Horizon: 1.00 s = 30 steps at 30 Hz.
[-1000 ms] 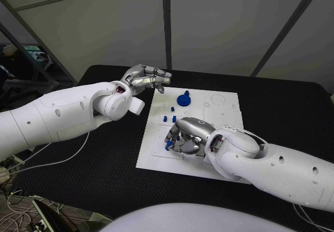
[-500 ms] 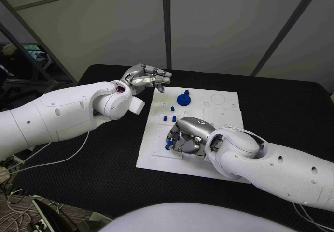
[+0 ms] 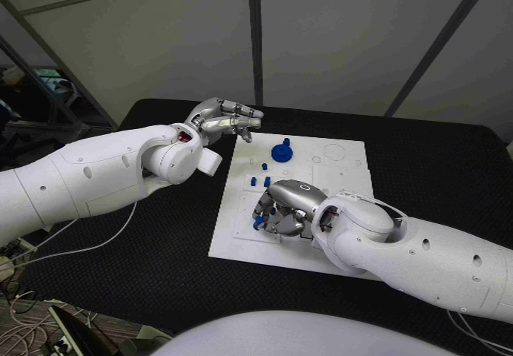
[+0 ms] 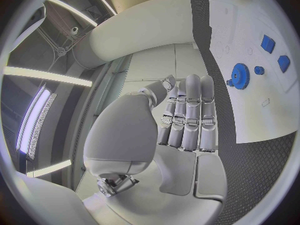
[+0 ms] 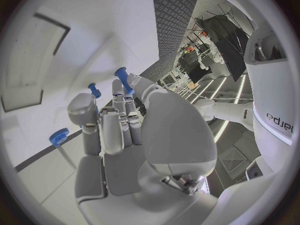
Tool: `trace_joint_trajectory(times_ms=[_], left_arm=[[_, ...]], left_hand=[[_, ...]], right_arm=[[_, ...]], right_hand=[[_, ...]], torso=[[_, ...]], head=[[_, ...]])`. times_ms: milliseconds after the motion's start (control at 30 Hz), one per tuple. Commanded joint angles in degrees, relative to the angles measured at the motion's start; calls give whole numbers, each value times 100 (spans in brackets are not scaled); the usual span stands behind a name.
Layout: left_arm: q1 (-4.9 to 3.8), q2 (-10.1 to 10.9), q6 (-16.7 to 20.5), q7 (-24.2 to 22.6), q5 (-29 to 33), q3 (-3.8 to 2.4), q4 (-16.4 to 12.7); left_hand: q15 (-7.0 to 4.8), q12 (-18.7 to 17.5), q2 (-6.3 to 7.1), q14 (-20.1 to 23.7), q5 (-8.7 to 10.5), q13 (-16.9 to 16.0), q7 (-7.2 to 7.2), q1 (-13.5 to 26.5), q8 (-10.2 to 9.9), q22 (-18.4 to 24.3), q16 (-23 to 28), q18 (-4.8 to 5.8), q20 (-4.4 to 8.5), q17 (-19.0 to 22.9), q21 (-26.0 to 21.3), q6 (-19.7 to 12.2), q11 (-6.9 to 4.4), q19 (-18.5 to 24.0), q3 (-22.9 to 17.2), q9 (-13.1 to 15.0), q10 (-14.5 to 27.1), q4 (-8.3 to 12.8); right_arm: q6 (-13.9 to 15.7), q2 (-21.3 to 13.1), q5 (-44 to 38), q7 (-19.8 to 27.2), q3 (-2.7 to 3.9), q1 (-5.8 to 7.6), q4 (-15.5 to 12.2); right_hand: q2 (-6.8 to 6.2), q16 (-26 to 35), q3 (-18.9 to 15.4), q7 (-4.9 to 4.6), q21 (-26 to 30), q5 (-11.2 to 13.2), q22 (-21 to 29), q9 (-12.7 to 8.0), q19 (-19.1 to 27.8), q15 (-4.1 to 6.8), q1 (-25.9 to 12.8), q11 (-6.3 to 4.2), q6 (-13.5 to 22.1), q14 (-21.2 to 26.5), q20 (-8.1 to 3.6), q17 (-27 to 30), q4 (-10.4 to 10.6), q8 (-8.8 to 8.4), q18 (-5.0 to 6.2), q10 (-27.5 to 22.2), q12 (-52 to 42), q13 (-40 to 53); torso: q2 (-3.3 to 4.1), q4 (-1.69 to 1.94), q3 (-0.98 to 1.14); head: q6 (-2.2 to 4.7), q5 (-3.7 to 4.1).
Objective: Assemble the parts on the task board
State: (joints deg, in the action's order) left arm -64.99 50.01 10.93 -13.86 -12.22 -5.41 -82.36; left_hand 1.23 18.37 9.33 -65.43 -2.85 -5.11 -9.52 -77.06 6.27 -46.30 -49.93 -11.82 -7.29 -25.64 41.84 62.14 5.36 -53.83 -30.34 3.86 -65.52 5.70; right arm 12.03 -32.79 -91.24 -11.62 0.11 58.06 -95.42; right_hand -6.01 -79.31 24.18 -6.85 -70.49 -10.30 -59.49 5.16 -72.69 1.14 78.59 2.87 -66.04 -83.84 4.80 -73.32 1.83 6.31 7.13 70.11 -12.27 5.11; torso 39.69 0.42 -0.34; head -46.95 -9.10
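Observation:
The white task board (image 3: 321,185) lies mid-table. A blue gear (image 3: 282,153) sits on its far part, with small blue pegs (image 3: 260,181) nearer. My right hand (image 3: 287,206) is low over the board's near-left area, fingers pointing down. A small blue part (image 5: 125,78) shows between its thumb and a fingertip, seemingly pinched. Another blue peg (image 5: 94,90) stands just beside it, and the gear (image 5: 60,136) lies further off. My left hand (image 3: 227,119) hovers off the board's far-left corner, fingers only slightly bent, holding nothing. From its wrist I see the gear (image 4: 240,75) and two blue blocks (image 4: 267,43).
The black table (image 3: 160,245) surrounds the board on every side. My left forearm (image 3: 107,174) reaches across the table's left half. The right forearm (image 3: 428,252) covers the board's near-right corner. Round recesses (image 3: 336,153) mark the board's far-right part.
The right hand's fingers have shifted slightly over the blue part at the board's near left. The left hand has stayed where it was.

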Motion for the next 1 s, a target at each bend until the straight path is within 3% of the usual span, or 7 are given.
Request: trace_joint_trajectory(times_ms=[33,100,233,400,600,867,1000], left_arm=[[-7,-7,-69,-9,11,-4,-9],[-7,-9,-71,-8,11,-4,-9],[-7,-11,-76,-2,11,-4,-10],[-7,-5,-84,6,11,-4,-11],[-8,-8,-96,16,11,-4,-7],[-5,-16,-113,25,11,-4,14],[0,-13,-131,31,11,-3,18]], left_hand=[[5,-28,-52,47,-14,5,-20,1,-27,-6,11,152,12,6,3,-20,9,45,-7,-9,31,26],[5,-28,-52,47,-14,5,-20,1,-27,-6,11,152,12,6,3,-20,9,45,-7,-9,31,26],[5,-28,-52,47,-14,5,-20,1,-27,-6,11,152,12,6,3,-20,9,45,-7,-9,31,26],[9,-27,-56,52,-14,7,-24,6,-30,-12,10,153,9,8,5,-25,13,52,-4,-9,37,25],[9,-27,-56,52,-14,7,-24,6,-30,-12,10,153,9,8,5,-25,13,52,-4,-9,37,25],[12,-28,-57,56,-14,9,-28,12,-33,-16,9,154,7,10,5,-31,16,57,-1,-10,44,23],[12,-28,-57,56,-14,9,-28,12,-33,-16,9,154,7,10,5,-31,16,57,-1,-10,44,23]], right_arm=[[-164,15,-112,-55,-20,-4,18],[-158,24,-115,-47,-23,-4,19],[-110,37,-138,-48,-27,-4,13],[18,23,-181,-44,-30,-5,1],[269,-26,-224,6,-31,-6,-39],[1137,-218,-209,215,-29,-39,-303],[1462,-413,-74,400,-26,-44,-487]], right_hand=[[24,-12,-21,-13,14,-11,10,5,-10,23,-1,18,1,-314,-3,3,31,29,-70,0,40,8],[7,-12,-43,-27,17,-8,12,-1,-7,13,-14,30,34,-313,3,6,36,10,-71,-24,62,7],[-117,-17,-137,-120,42,-31,39,-94,14,-53,-84,108,420,-311,48,11,66,-215,-70,-195,161,-9],[-198,-22,-190,-115,39,-36,29,-154,11,-44,-79,96,920,-307,70,19,72,-289,-66,-273,170,10],[-256,-36,-270,-14,41,12,25,-152,10,-30,-67,69,1459,-306,49,19,97,-287,-62,-352,150,49],[-342,-32,-411,44,83,47,79,-144,45,-56,-69,107,1697,-298,68,38,110,-280,-55,-501,128,65],[-362,-32,-522,3,83,121,74,-121,40,-47,-66,92,1639,-296,67,43,131,-243,-53,-488,32,103]], torso=[[-2,-1,2],[-2,1,2],[-4,-1,1],[2,-2,4],[1,-5,12],[1,-1,12],[-3,-10,7]], head=[[8,1],[10,1],[17,6],[33,16],[57,35],[84,63],[98,87]])
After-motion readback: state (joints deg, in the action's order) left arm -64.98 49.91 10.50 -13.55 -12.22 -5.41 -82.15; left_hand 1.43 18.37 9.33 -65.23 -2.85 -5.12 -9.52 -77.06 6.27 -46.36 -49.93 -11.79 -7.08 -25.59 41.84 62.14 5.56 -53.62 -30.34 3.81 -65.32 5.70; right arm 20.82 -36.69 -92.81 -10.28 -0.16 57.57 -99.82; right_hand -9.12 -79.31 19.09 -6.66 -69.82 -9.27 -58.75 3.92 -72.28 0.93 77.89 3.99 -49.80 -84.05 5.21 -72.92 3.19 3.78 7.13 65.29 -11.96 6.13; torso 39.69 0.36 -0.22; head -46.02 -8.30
